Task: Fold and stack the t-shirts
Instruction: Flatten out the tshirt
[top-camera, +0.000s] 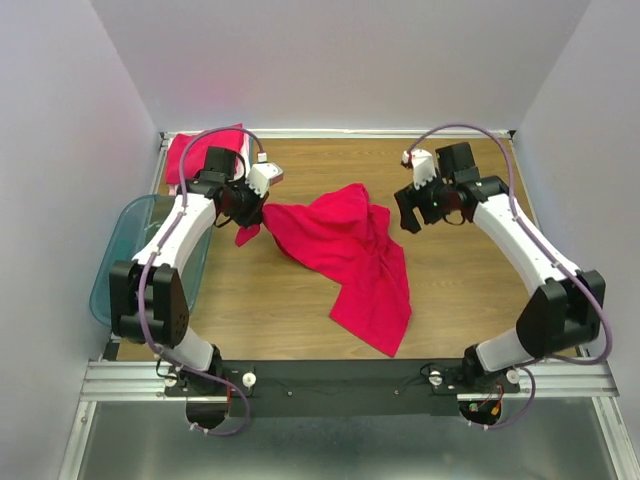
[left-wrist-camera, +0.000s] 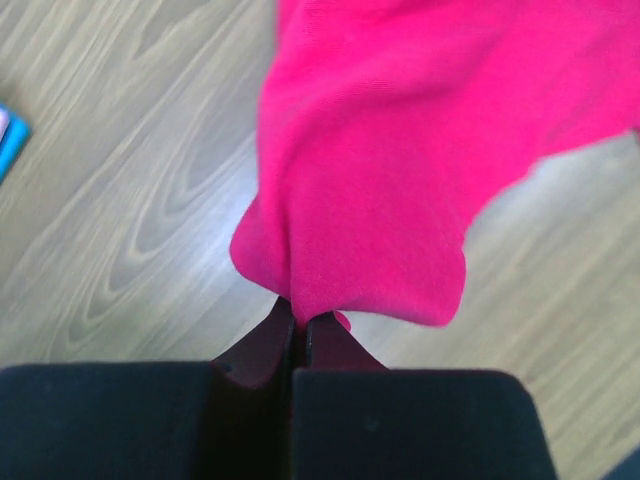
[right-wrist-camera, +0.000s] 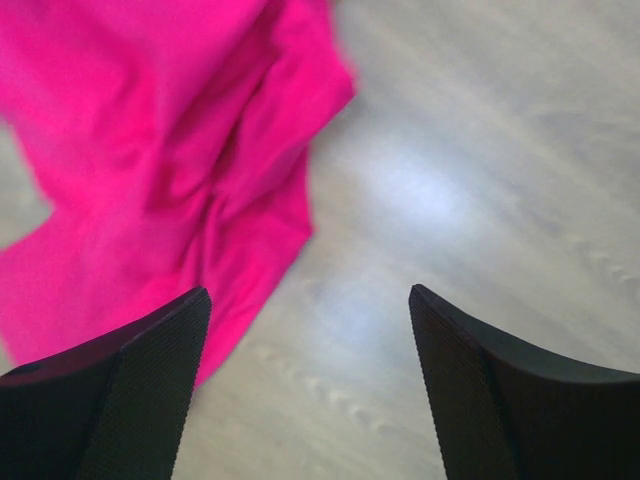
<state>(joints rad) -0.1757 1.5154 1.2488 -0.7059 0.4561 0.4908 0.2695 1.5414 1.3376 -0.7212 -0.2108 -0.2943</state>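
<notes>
A bright red-pink t-shirt (top-camera: 352, 260) lies crumpled and partly lifted across the middle of the wooden table. My left gripper (top-camera: 253, 213) is shut on its left edge; in the left wrist view the cloth (left-wrist-camera: 400, 170) bunches out from between the closed fingertips (left-wrist-camera: 270, 345). My right gripper (top-camera: 412, 212) hangs open just right of the shirt, holding nothing; its wrist view shows the shirt (right-wrist-camera: 160, 170) to the left of the spread fingers (right-wrist-camera: 140, 390). A folded red-pink t-shirt (top-camera: 197, 152) lies at the back left corner.
A translucent teal plastic bin (top-camera: 130, 250) stands on the table's left edge beside the left arm. White walls close in the back and sides. Bare wood (top-camera: 470, 290) lies right of the shirt.
</notes>
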